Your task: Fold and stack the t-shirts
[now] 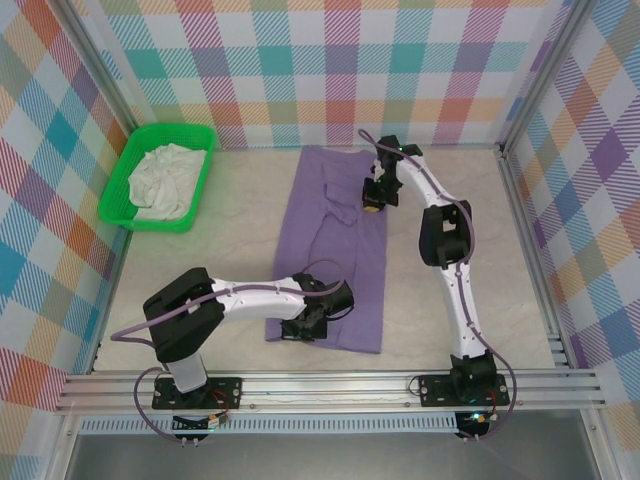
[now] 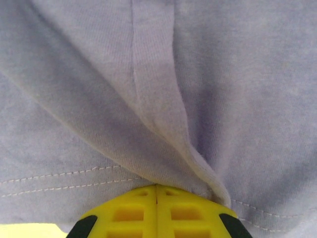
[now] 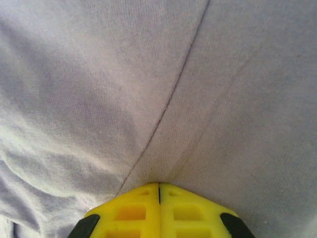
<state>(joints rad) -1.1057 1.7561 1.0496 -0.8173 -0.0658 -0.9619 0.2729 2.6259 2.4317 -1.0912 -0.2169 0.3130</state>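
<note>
Laundry in progress: the lavender t-shirt (image 1: 335,250) lies on the worktop (image 1: 240,220) as a long narrow strip, apparently doubled lengthwise, running from the near edge toward the back wall. My left end effector (image 1: 303,328) is clenched on a raised pleat at the near hem, the stitched hem line just beside its yellow fingers (image 2: 129,213). My right end effector (image 1: 373,207) is clenched on the cloth at the strip's far right edge, with a crease running straight into its closed tips. The off-white t-shirt (image 1: 165,180) sits crumpled in the green basket (image 1: 120,190) at the far left, well apart. By my reckoning, the crosswise fold, the second shirt and the stacking all remain.
</note>
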